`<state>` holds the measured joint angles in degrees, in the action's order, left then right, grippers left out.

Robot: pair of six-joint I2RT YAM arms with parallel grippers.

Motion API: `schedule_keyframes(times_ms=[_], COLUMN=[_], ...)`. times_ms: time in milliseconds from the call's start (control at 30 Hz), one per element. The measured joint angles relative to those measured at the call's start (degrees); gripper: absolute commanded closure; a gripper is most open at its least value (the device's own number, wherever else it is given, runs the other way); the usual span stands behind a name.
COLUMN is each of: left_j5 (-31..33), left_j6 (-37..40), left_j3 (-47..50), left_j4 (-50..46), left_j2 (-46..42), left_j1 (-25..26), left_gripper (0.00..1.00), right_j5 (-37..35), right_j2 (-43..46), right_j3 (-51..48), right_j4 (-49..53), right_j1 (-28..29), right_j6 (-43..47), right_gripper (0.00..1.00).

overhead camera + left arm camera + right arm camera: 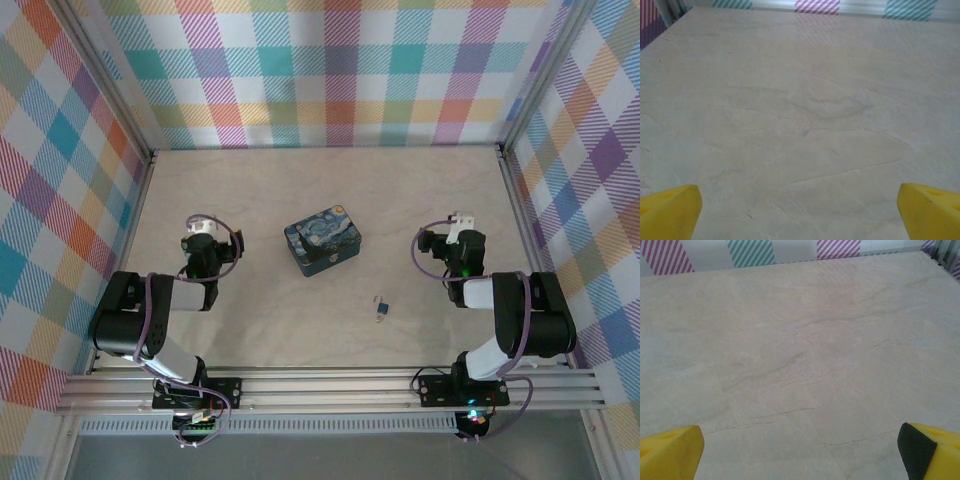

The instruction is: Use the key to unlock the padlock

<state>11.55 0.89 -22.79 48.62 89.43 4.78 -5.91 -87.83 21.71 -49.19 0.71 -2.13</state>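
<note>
Opening step judged: nothing grasped yet. A tiny blue-bodied padlock with a silvery metal part (381, 308) is seen lying toward the beige desk's (300, 190) near edge (key not made out). The left gripper (203, 232) and right gripper (457, 225) are held spread apart, empty. The key must be located and approached next.

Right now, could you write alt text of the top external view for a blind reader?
A tiny blue padlock lies on the beige table, apart from and nearer the arms' bases than a dark-blue painted tin box. The left gripper and right gripper are at either side of the tin, touching nothing.
</note>
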Motion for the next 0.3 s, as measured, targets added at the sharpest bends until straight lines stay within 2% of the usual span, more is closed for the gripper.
schedule_keyframes(times_ms=[300], left_j5=[-0.2], left_j6=[0.0], left_j3=[0.0], left_j4=[-0.7], left_j2=[0.0], left_j1=[0.0], left_gripper=[0.0], right_j5=[2.3], right_j2=[0.0], right_j3=[0.2], right_j4=[0.8], right_j1=[0.0], right_j6=[0.1], right_gripper=[0.0])
